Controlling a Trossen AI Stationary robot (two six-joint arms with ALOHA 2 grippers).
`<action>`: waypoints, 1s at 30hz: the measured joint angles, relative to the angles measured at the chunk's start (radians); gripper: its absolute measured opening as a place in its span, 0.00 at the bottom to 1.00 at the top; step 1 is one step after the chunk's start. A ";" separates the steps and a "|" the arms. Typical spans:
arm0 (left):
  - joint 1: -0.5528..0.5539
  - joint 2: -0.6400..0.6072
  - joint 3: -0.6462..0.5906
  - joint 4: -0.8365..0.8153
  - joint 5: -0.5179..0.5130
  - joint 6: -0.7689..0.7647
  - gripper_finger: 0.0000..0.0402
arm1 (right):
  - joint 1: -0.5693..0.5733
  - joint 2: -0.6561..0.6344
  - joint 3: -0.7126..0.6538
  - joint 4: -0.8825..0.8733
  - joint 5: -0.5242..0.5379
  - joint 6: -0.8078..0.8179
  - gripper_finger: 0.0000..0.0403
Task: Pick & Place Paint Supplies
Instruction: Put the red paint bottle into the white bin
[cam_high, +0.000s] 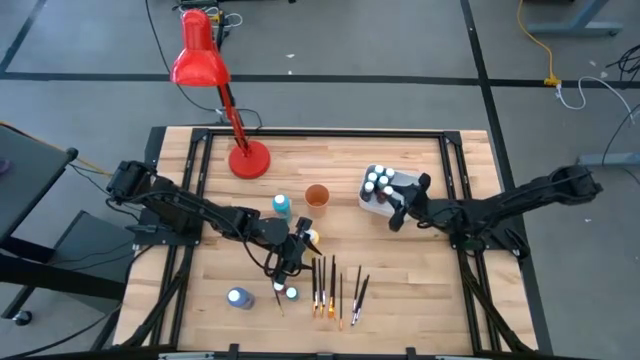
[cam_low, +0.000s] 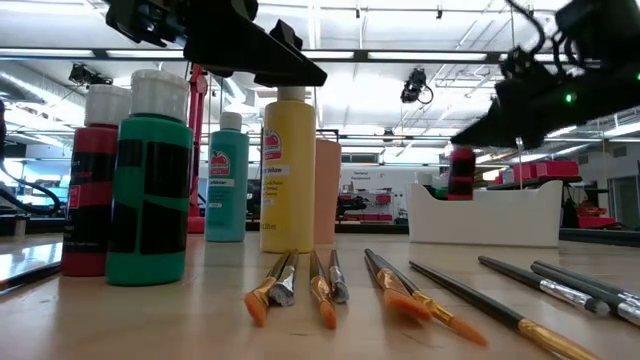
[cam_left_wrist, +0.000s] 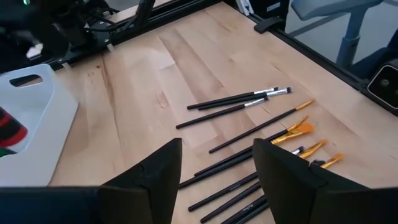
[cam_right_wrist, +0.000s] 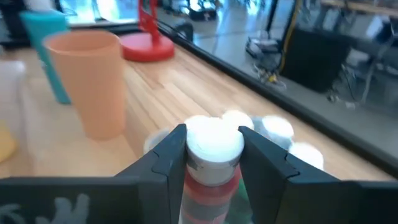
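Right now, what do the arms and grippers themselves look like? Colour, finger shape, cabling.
Both arms are dark, near-black, jointed links. The left gripper has two broad, flat, matte black fingers with angled tips. The right gripper has the same dark wedge-shaped fingers. Black cables loop beside the left arm in the high view. No markings are readable.

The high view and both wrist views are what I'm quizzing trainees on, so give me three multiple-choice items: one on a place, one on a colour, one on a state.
1. Where is the orange cup?
A. Between the teal bottle and the white tub
B. Inside the tub
C. Under the lamp's base

2. What colour is the desk lamp?
A. Blue
B. Red
C. White

3. What is the right gripper doing?
A. Hanging open and empty
B. Holding a brush
C. Closed on a white-capped red bottle

Answers: 1 A, the high view shows the cup between them. 2 B, shade and base are red. 3 C, the right wrist view shows the cap between its fingers.
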 joint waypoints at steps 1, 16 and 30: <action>0.000 0.000 0.000 0.000 0.000 0.000 0.51 | -0.010 0.013 -0.008 0.008 0.000 0.016 0.32; 0.000 0.000 0.000 -0.005 0.001 0.011 0.51 | -0.106 0.294 -0.028 0.298 -0.103 0.036 0.32; 0.000 0.000 0.000 -0.010 -0.002 0.008 0.51 | -0.127 0.488 -0.025 0.493 -0.082 -0.060 0.32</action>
